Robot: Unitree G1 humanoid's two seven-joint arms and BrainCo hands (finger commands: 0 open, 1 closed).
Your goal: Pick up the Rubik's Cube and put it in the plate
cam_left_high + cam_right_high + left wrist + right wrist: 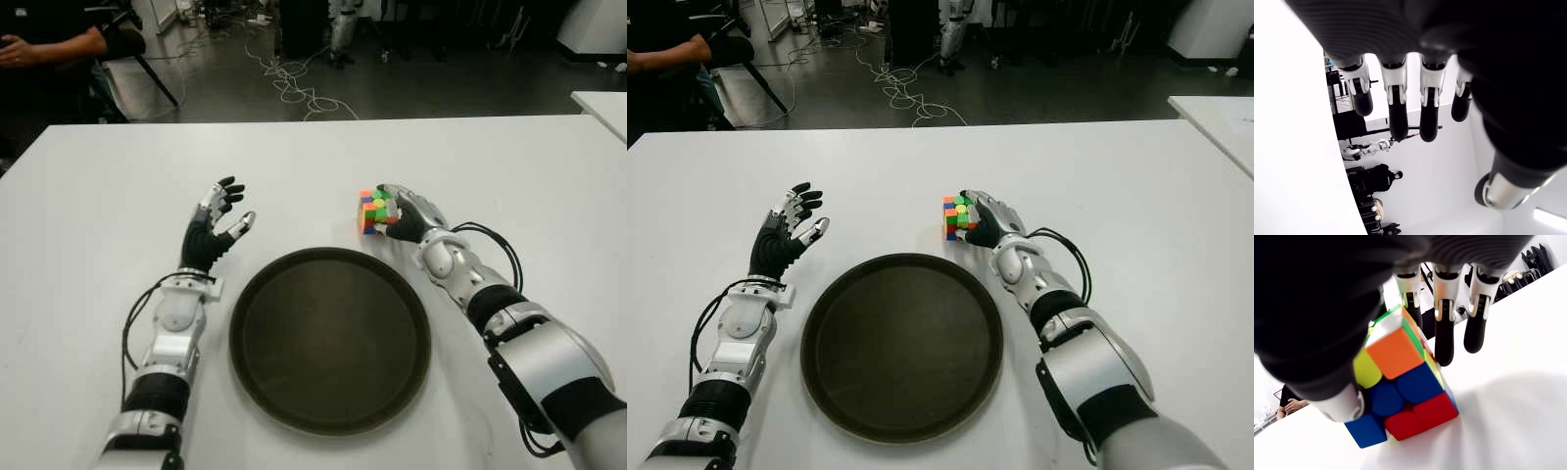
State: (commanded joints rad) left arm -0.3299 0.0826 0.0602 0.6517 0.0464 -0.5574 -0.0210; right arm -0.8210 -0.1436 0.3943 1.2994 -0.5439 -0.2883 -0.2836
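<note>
The robot's right hand (407,217) has its thumb on a Rubik's Cube (372,211) on the white table (88,215), just beyond the dark round plate (257,308). Its left hand (214,227) hovers left of the plate, fingers spread, holding nothing.

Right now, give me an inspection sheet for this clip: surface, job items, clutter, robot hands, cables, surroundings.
Surface: white table, bare apart from the job's things.
Job items: Rubik's Cube on the table beyond the plate's far right rim; dark round plate holds nothing.
Clutter: nothing seen.
Robot hands: right robot hand is at the cube, thumb on it and fingers extended past it; left robot hand open, left of the plate.
Cables: black leads loop at both wrists; cords on the floor.
Surroundings: a seated person's arm at far left; second table's edge at right.
</note>
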